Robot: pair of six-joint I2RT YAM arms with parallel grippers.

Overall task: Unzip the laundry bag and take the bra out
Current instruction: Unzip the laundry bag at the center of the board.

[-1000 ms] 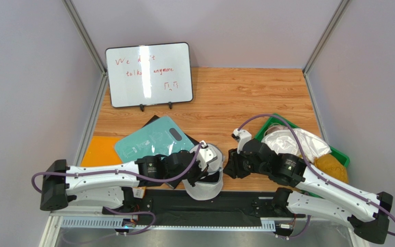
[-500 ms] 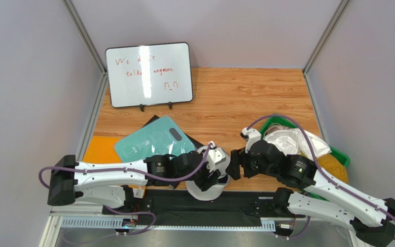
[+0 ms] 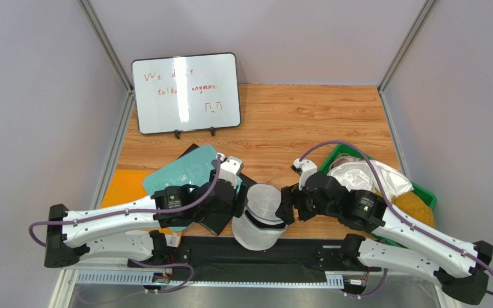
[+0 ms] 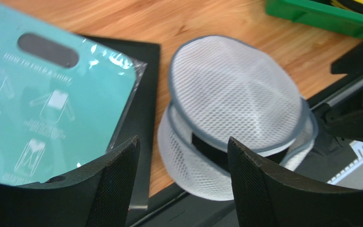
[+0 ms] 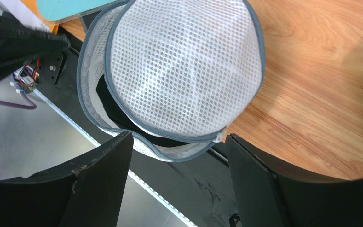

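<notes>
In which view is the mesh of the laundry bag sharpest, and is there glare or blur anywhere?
Right wrist view: the laundry bag mesh is sharpest, each hole distinct; gripper fingers dark and soft. Left wrist view: mesh slightly softer, glare on the wrapped teal board. Top external view: glare on the whiteboard, mesh holes too small to see.

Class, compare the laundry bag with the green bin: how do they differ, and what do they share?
The laundry bag is round, soft white mesh; the green bin is straight-sided plastic. The bag lies front and centre; the bin sits at the right. The bag has a lid, partly open; the bin has none. Both are containers.
</notes>
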